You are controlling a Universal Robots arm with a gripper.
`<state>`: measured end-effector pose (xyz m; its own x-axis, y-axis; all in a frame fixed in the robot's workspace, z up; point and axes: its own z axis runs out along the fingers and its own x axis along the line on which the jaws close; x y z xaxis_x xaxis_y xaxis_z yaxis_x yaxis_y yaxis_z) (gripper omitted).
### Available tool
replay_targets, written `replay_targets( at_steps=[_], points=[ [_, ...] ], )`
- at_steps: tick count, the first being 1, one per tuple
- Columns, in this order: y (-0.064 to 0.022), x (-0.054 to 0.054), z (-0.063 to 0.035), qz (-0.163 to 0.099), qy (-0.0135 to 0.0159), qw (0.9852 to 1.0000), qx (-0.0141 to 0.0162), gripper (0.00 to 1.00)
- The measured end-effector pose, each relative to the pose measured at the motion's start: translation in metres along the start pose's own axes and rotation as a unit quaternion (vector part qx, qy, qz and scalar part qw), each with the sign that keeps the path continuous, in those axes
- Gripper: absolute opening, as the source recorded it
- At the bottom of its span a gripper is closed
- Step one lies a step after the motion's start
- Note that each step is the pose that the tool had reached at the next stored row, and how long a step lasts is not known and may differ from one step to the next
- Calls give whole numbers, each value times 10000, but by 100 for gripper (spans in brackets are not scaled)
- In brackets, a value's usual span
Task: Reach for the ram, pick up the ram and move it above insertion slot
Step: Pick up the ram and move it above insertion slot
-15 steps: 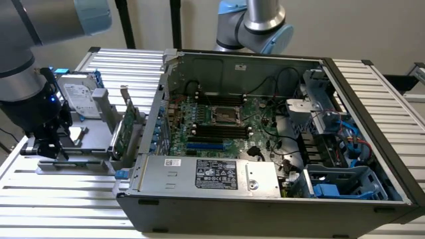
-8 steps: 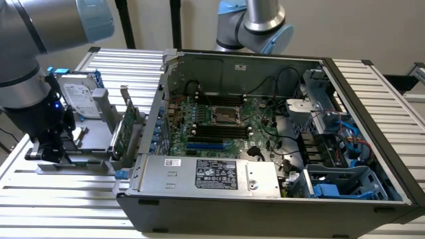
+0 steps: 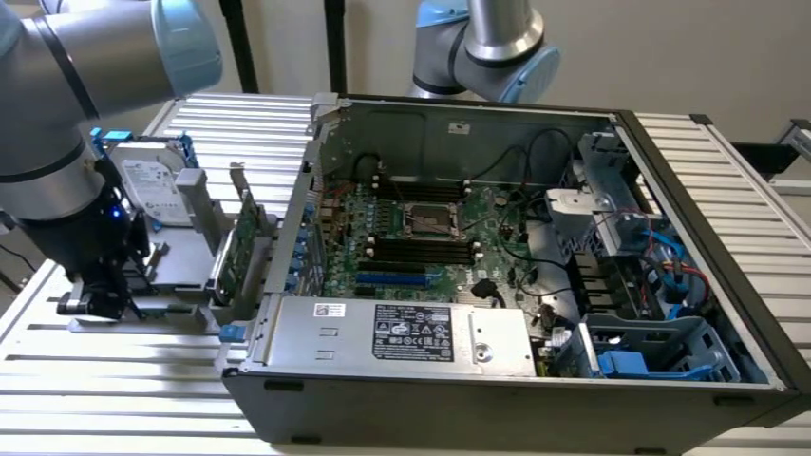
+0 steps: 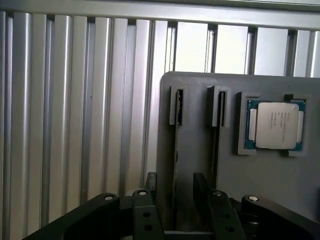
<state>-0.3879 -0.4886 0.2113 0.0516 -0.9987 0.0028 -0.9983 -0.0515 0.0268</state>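
Item: gripper (image 3: 106, 291), on the arm at the exterior view's left, lowered over a grey holder (image 3: 190, 249) that stands on the slatted metal table (image 3: 127, 389) beside the open computer case (image 3: 507, 404). Claw state: released. In the wrist view the two dark fingers (image 4: 150, 189) stand parted, and the gripper (image 4: 175, 181) straddles a thin upright edge without touching it; grey holder surface shows on both sides of that edge. Item: the ram (image 4: 175, 157), seen edge-on as that narrow line, seated in a slotted post of the holder (image 4: 260, 192) and running down between the fingers. A second similar slot lies just beside it. Item: processor chip (image 4: 275, 125), silver-topped, flat in a recess of the same holder, beyond the second slot. Item: silver hard drive (image 3: 150, 185), propped upright at the holder's far end. Item: green expansion card (image 3: 241, 249), standing on edge between the holder and the case wall. Item: motherboard (image 3: 419, 237), inside the case, with a labelled power supply (image 3: 405, 332) at the near side. Item: second arm (image 3: 488, 43), behind the case.
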Motion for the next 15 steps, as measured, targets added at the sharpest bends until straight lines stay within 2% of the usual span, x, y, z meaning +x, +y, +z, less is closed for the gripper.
replay_targets(
  at_steps=[5,9,15],
  points=[
    [-8,1,47,30,-20,10000,11,42],
    [-10,0,63,35,-53,10000,16,42],
    [-11,1,102,41,-62,10000,16,42]
  ],
)
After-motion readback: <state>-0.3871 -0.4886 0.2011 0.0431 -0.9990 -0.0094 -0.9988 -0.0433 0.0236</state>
